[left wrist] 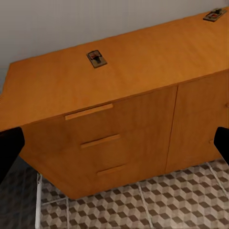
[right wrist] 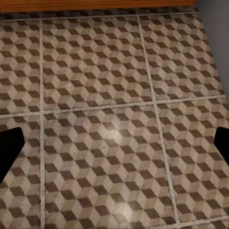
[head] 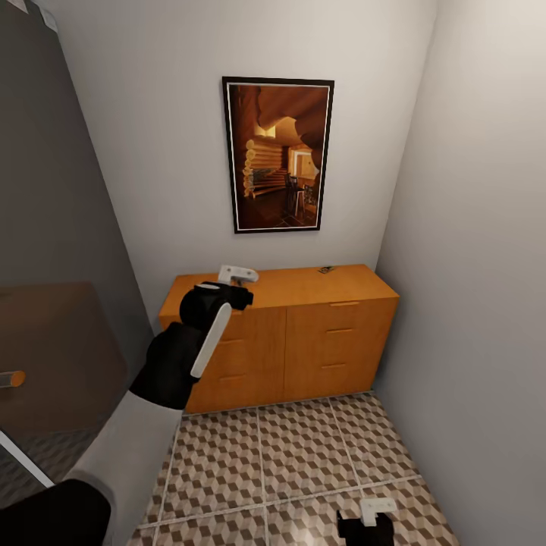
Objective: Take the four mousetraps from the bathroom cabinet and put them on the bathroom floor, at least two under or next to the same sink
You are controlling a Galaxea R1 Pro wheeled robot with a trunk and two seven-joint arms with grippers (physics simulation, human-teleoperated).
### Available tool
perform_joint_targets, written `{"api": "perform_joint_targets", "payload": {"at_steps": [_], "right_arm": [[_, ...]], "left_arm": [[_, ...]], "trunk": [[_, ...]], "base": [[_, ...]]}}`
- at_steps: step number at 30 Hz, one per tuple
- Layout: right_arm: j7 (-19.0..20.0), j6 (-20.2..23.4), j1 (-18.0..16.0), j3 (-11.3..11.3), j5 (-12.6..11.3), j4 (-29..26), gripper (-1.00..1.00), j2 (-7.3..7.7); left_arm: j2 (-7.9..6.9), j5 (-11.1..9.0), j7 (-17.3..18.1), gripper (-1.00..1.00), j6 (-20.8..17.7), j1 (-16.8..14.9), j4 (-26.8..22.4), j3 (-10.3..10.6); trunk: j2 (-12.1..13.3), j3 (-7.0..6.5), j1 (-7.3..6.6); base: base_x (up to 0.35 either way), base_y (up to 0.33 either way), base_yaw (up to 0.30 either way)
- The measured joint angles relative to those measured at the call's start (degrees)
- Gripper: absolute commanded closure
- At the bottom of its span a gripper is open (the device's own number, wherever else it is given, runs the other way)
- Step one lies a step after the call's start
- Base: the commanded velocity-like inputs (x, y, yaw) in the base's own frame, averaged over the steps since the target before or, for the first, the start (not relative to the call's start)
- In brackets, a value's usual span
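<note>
While the cube-patterned brown, beige and white tiled bathroom floor [head: 303, 462] spreads below, the wide low orange-brown wooden cabinet [head: 303, 341] stands against the pale back wall under a dark-framed picture of a log interior [head: 277, 154]. Raised over the cabinet's left end, the left pincer [left wrist: 114, 148] has its fingers spread wide and empty. Low above the tiles, the right pincer [right wrist: 114, 148] is likewise wide and empty. Two tiny flat brown wooden mousetraps with dark metal parts lie on the cabinet's flat top: one [left wrist: 97, 58] toward its left-middle, another [left wrist: 215, 14] near the right rear. They are probably light, stiff and thin; pinching the board's long edges, clear of the sprung metal, looks wisest.
</note>
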State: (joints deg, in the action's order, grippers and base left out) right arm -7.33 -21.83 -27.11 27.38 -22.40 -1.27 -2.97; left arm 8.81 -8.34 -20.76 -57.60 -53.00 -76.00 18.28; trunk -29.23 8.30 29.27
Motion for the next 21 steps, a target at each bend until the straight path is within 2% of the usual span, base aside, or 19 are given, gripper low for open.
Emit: {"api": "perform_joint_targets", "payload": {"at_steps": [10,21], "right_arm": [[0.0,0.0,0.0,-0.1,0.0,0.0,-1.0,-0.65],[0.0,0.0,0.0,-0.1,0.0,0.0,-1.0,-0.69]], "left_arm": [[-0.43,-2.0,0.4,-1.0,-0.2,-0.5,-2.2,0.4],[-1.99,-2.6,0.5,-1.0,-0.3,-0.5,-5.0,0.7]], "trunk": [[0.0,-0.02,0.0],[0.0,-0.55,0.0]], "base": [[0.0,0.0,-0.019],[0.0,0.0,-0.199]]}}
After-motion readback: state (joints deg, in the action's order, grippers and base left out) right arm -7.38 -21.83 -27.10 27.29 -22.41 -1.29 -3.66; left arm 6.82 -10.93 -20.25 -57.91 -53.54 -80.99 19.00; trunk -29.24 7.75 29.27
